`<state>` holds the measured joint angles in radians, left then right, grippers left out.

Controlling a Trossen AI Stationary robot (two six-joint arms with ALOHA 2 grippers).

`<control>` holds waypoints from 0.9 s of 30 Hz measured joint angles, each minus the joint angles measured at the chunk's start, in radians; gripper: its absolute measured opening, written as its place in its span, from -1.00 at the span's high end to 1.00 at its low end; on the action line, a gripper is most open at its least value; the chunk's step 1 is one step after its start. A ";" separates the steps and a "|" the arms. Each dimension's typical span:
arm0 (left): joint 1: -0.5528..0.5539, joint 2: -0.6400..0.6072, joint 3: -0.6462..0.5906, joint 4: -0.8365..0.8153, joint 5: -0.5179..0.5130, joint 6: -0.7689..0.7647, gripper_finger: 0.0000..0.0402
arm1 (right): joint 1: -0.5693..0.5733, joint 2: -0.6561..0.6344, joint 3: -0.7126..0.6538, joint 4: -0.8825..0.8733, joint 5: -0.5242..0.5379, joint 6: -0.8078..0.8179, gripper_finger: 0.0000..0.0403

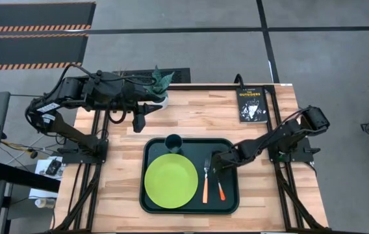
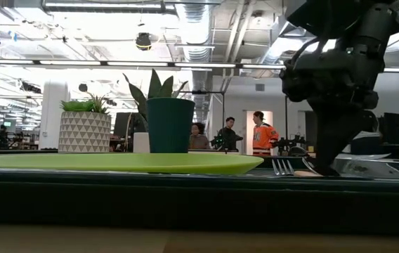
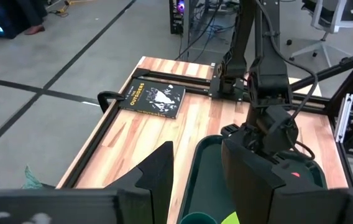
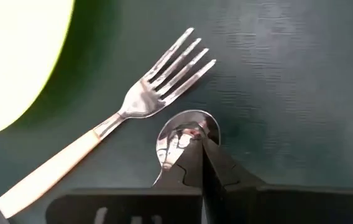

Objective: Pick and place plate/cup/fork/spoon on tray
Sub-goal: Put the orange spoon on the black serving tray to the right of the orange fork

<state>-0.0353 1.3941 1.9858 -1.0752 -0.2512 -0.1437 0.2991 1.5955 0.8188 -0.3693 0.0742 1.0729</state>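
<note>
The dark green tray (image 1: 152,203) lies at the table's near middle. On it are the lime-green plate (image 1: 171,181), the teal cup (image 1: 174,142) standing at its far edge, the fork (image 1: 206,182) and the spoon (image 1: 221,190), side by side to the right of the plate. My right gripper (image 1: 216,169) is down at the spoon's bowl end (image 4: 186,134), with its fingers closed together. My left gripper (image 1: 139,122) is open and empty above the bare table, left of and beyond the tray; its own view shows the fingers apart (image 3: 196,146). My right gripper has its closed fingertips (image 4: 217,165) on the spoon's bowl (image 4: 179,140), near the neck. It comes slanting down from the table's right side. The fingers hide the exact place of contact. The spoon lies flat on the tray, its orange handle (image 1: 221,192) pointing toward the near edge.
A black book (image 1: 252,104) lies at the table's far right. A potted plant (image 1: 158,88) stands at the far edge under my left arm. Bare wood shows left and right of the tray. People stand far off in the room (image 2: 259,133).
</note>
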 joint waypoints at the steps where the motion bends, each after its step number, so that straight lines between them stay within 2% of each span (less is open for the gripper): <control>1: 0.000 0.000 -0.003 0.002 0.000 -0.001 0.38 | -0.001 0.000 0.000 -0.006 0.000 0.000 0.95; 5: 0.000 -0.001 -0.031 0.001 0.000 -0.002 0.38 | -0.001 0.000 0.002 0.004 0.001 0.000 0.96; 9: 0.000 0.000 -0.050 0.004 0.000 -0.003 0.38 | 0.014 0.000 0.065 -0.018 -0.003 -0.031 0.96; 14: 0.000 0.000 -0.052 0.037 0.000 -0.003 0.38 | 0.051 0.047 0.100 -0.032 0.003 -0.049 0.96; 27: 0.000 0.000 -0.052 0.042 0.000 -0.010 0.38 | 0.012 0.121 0.101 -0.035 0.006 -0.053 0.96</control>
<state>-0.0353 1.3937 1.9335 -1.0332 -0.2508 -0.1539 0.3115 1.7168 0.9203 -0.4038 0.0803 1.0195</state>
